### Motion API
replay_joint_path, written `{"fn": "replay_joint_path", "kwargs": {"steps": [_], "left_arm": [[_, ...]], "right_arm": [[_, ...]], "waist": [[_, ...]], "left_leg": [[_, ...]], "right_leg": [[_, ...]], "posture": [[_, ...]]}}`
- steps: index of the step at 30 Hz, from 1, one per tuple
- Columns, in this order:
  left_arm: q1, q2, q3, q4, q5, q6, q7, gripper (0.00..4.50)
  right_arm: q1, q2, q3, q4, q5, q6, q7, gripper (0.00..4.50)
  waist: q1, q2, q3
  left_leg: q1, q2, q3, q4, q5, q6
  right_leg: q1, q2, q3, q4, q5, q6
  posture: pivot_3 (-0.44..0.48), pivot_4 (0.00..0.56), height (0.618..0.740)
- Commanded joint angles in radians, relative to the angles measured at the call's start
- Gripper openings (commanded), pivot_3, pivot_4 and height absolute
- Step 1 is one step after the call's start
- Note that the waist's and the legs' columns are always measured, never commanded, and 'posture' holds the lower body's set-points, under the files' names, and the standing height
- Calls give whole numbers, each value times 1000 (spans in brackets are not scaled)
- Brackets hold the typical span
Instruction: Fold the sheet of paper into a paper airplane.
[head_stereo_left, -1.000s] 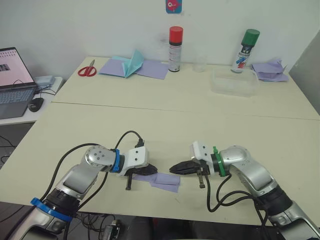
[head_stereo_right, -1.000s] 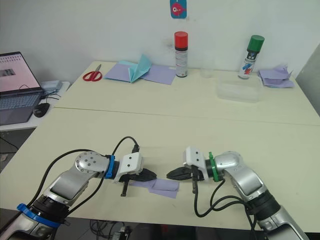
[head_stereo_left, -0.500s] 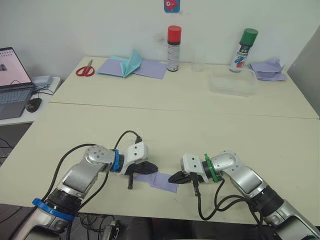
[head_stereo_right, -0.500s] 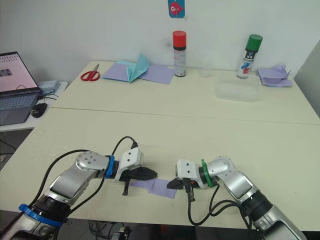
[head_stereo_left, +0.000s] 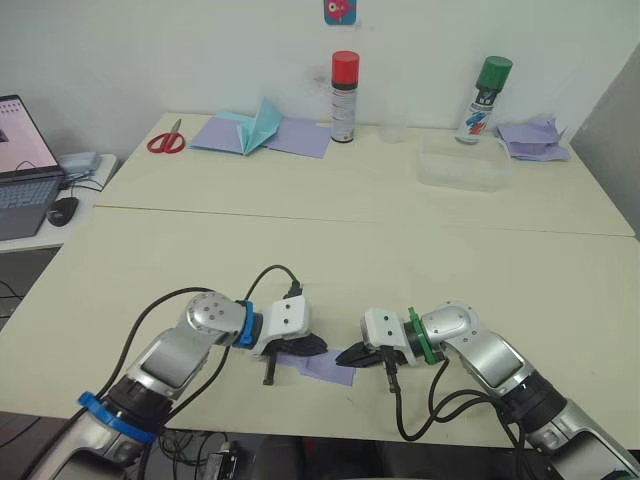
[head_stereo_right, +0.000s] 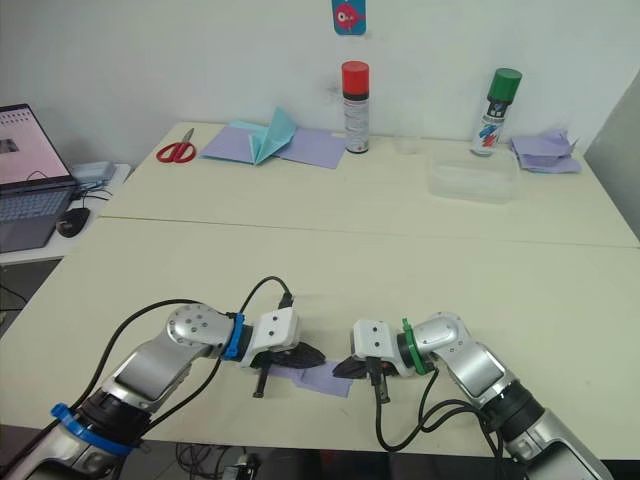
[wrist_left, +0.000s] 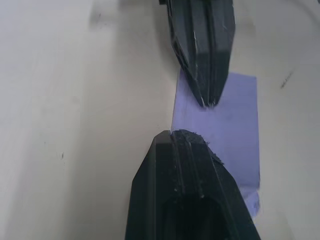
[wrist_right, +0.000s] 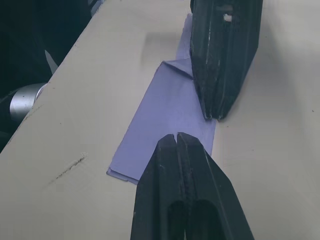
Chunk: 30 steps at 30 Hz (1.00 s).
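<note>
The sheet of paper (head_stereo_left: 328, 366), already folded into a narrow lavender strip, lies flat on the table (head_stereo_left: 330, 250) near its front edge, long axis running left to right between the two grippers. The left gripper (head_stereo_left: 305, 347) has its tip at the strip's back edge, right of the middle, with fingers closed together, gripping nothing; the right gripper (head_stereo_left: 352, 357), fingers likewise closed and empty, rests its tip on the strip's right end. Both tips are on the paper, close to each other. Compared with one second ago, the right gripper has come down onto the strip, which now shows narrower, and the left arm has advanced further over it.
</note>
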Motion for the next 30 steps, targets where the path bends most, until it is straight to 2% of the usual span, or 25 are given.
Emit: {"fn": "replay_joint_path", "kwargs": {"steps": [1, 9, 15, 18, 24, 27, 29, 30], "left_arm": [[76, 97, 35, 40, 52, 1, 0, 0], [228, 191, 157, 8, 22, -19, 12, 0], [210, 103, 269, -120, -161, 21, 25, 0], [196, 84, 263, -156, -187, 57, 21, 0], [191, 81, 148, -65, -30, 5, 41, 0], [188, 69, 122, -27, 1, -4, 51, 0], [189, 61, 116, -17, 2, -4, 52, 0], [190, 59, 116, -16, 1, -3, 52, 0]], "right_arm": [[11, -28, 9, 35, -43, 23, 2, 19], [-6, -14, 19, 51, -44, 21, 10, 19], [-11, -2, -1, 58, -18, 5, 23, 19], [-10, 5, -26, 44, 6, 2, 30, 19], [-4, 9, -96, -28, 75, 18, 26, 19], [5, -21, -150, -89, 108, 29, 34, 572], [30, -60, -179, -132, 125, 10, 53, 1379], [40, -72, -186, -145, 129, 0, 58, 1628]], "waist": [[0, 0, 0], [-1, 2, -2], [2, 2, -1], [2, -1, 0], [2, -1, 2], [4, 1, 3], [8, 1, 3], [9, 1, 3]], "left_leg": [[0, 0, 0, 0, 0, 0], [3, 1, 1, -1, 0, 0], [2, 1, 1, -1, 0, 0], [0, 1, 0, -1, 0, 0], [-1, 0, 0, -1, 0, 0], [-3, -1, 0, -1, 0, 0], [-3, -1, 0, -1, 0, 0], [-2, -1, 0, -1, 0, 0]], "right_leg": [[0, 0, 0, 0, 0, 0], [1, 0, 0, 1, -2, -2], [0, 0, -1, 1, -2, -3], [0, 0, -1, 1, -2, -3], [-2, 0, -1, 1, -1, -4], [-3, -1, -1, 1, -1, -4], [-3, -1, -1, 0, -1, -4], [-2, -1, -1, 0, -1, -4]], "posture": [[0, 150, 740], [0, 150, 740], [0, 150, 740], [0, 150, 740], [0, 150, 740], [0, 150, 740], [0, 150, 740], [0, 150, 740]]}}
